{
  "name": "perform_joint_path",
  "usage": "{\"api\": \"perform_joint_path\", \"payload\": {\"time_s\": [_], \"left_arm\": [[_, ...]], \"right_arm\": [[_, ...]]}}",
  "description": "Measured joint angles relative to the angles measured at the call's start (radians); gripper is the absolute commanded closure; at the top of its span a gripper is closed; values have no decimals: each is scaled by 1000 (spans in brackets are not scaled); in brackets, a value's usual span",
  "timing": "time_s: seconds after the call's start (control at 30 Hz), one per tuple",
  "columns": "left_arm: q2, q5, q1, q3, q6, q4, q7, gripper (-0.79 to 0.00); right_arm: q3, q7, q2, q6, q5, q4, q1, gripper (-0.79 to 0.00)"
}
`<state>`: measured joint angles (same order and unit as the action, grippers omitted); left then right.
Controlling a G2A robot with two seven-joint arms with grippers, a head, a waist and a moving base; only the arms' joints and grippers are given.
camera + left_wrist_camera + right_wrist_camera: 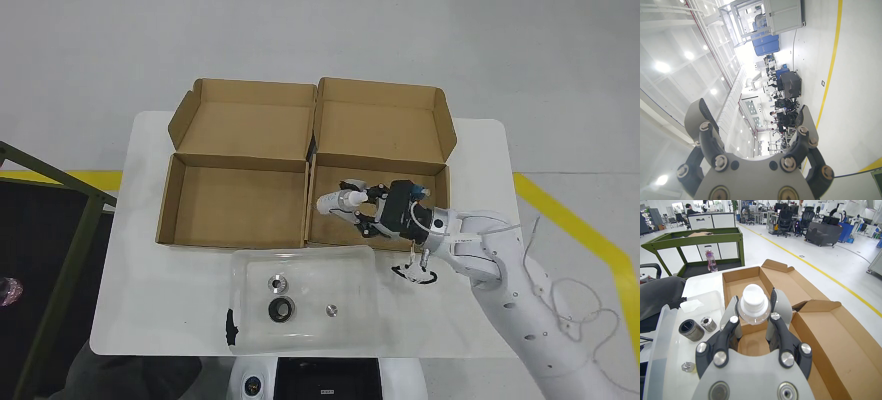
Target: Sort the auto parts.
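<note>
Auto parts (281,311) are found in two places: three are lying in a clear bin (300,251) and one is gripped above a box. The left pincer (753,106) is spread wide, its ribbed pads (705,111) well apart, and is turned toward the hall rather than the desk (480,300). On the floor off the desk's left edge a green cart (40,172) is parked. At the back left of the desk the left box (235,205) is set with its lid folded back, and the right box (375,172) is placed touching it, lid likewise open. In front of the two boxes, toward the desk's near edge, the bin is set. Inside it a silver cylinder (276,283) is stood on end, a dark bearing sleeve (281,311) is placed just beside it on the near side, and a small metal nut (331,310) is set apart to their right. Over the left end of the right box, close to the wall shared with the left box, a white stepped part (338,203) with a clear flange is clamped between the fingers (780,302) of the right pincer (358,205), which is closed narrowly around it. The part is held off the box floor, with its white cap pointed away from the left box.
</note>
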<state>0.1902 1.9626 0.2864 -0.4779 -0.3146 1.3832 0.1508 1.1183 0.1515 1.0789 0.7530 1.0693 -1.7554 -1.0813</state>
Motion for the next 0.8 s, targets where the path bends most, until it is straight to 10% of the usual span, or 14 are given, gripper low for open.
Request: {"api": "perform_joint_path", "payload": {"time_s": [0.8], "left_arm": [[0, 0, 0, 0, 0, 0, 0, -785]], "right_arm": [[-192, 135, 66, -26, -75, 347, 258, 0]]}}
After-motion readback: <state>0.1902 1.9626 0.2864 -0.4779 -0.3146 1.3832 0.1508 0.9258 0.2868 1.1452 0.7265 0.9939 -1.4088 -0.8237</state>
